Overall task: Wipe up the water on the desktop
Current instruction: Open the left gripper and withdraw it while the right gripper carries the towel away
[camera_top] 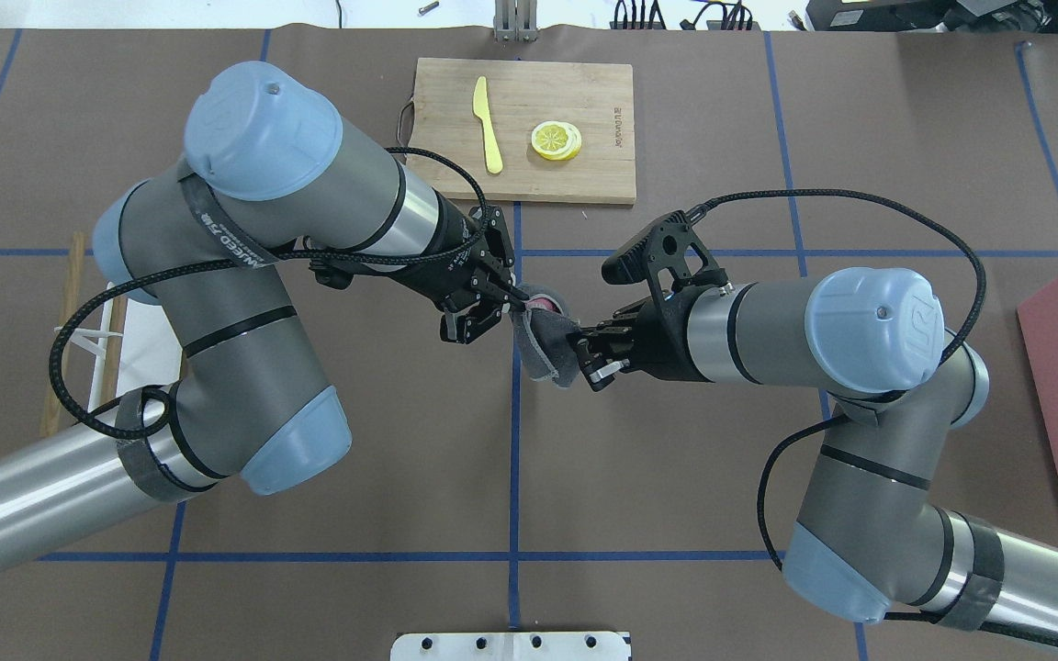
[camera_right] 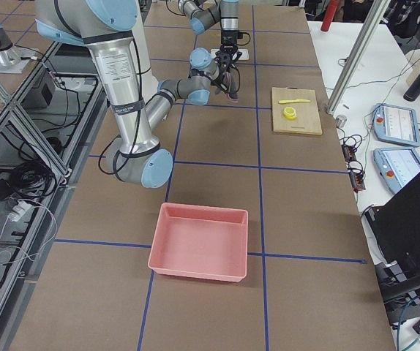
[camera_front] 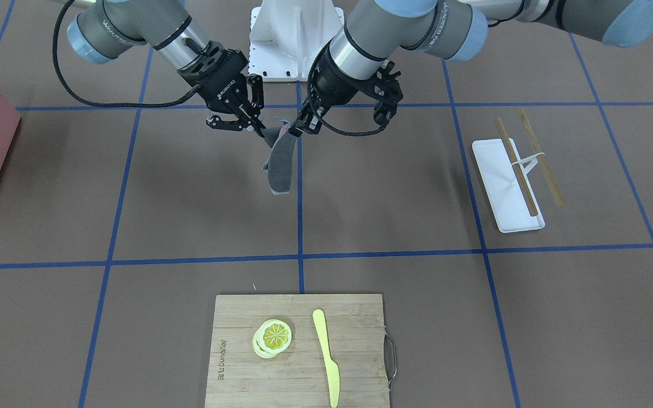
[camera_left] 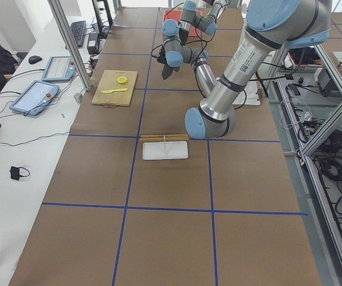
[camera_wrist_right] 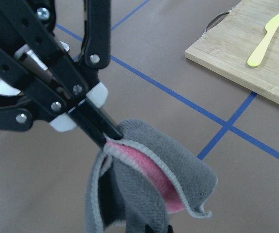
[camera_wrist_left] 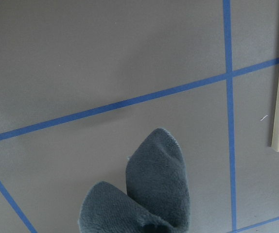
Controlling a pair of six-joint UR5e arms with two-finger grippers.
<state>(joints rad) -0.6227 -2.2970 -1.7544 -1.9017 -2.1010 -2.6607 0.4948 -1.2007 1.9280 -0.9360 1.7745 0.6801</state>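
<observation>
desktop: one cloth, seemingly two chopsticks

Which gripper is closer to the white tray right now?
Left. The left gripper pinches the cloth on the side facing the white tray; the right gripper is on the cloth's far side from it.

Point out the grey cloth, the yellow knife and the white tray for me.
grey cloth (camera_front: 281, 167), exterior front-facing view, middle of the hanging part.
yellow knife (camera_front: 326, 354), exterior front-facing view, about the middle of its length.
white tray (camera_front: 499, 178), exterior front-facing view, bare floor beside the chopstick.
</observation>
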